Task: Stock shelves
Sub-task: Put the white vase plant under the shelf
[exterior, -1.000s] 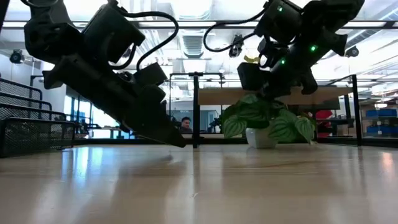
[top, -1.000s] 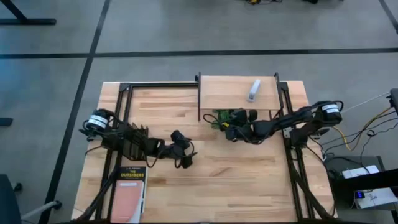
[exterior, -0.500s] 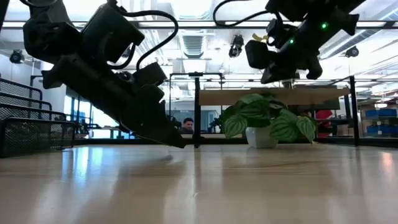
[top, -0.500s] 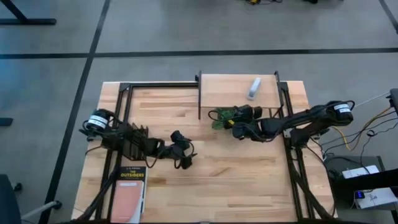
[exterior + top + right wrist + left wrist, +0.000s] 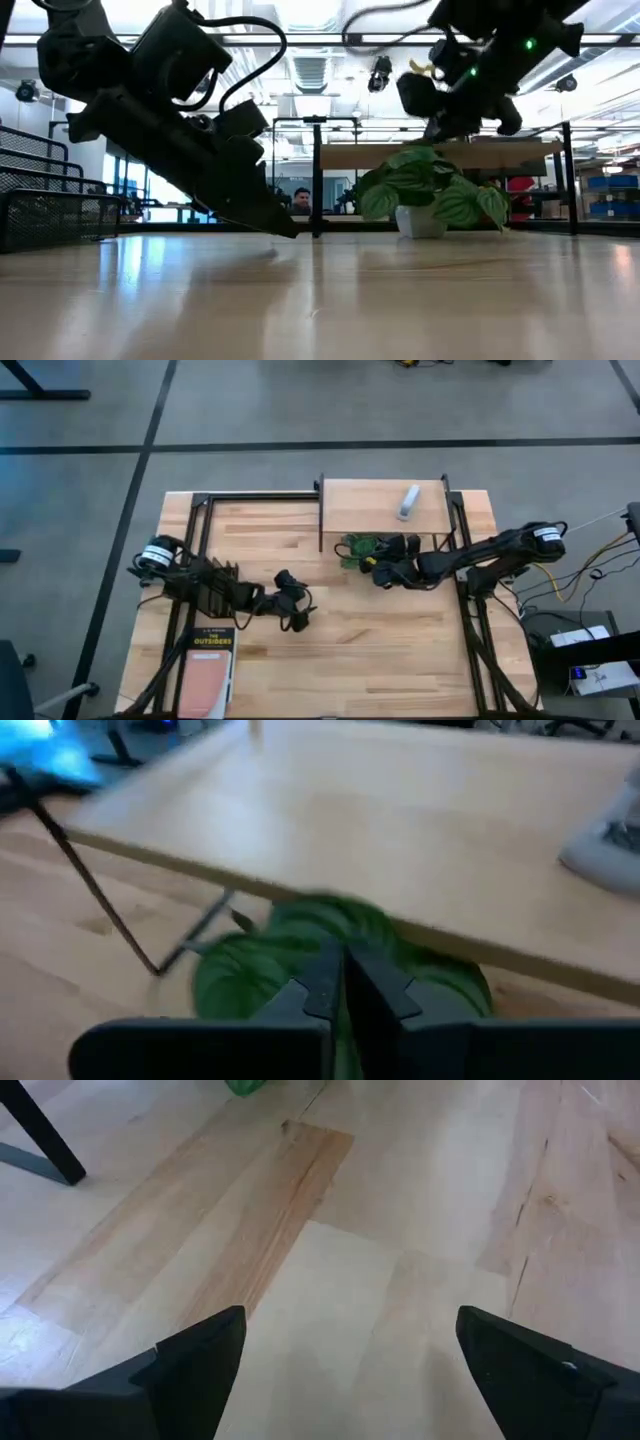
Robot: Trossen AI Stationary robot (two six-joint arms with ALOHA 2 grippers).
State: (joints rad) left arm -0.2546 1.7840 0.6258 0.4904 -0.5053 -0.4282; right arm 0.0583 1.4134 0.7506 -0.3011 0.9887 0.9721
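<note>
The shelf (image 5: 360,510) is a small light wood board on thin black legs at the table's far side (image 5: 520,153) (image 5: 400,820). A leafy green plant in a white pot (image 5: 420,200) stands on the table at the shelf's near edge (image 5: 358,547) (image 5: 250,970). My right gripper (image 5: 385,570) (image 5: 435,125) (image 5: 340,985) is shut and hangs just above the plant's leaves, with nothing between its fingers. My left gripper (image 5: 297,615) (image 5: 345,1370) waits open, low over the table's left middle.
A grey-white object (image 5: 408,502) (image 5: 605,850) lies on the shelf's top toward its right. A black wire rack (image 5: 215,585) (image 5: 50,215) stands at the table's left. A pink book (image 5: 207,670) lies at the near left corner. Bare wood lies between the arms.
My right gripper has risen from among the plant's top leaves to shelf-board height, shifting slightly toward the table's right edge, then eased down a little. The plant has stayed in place.
</note>
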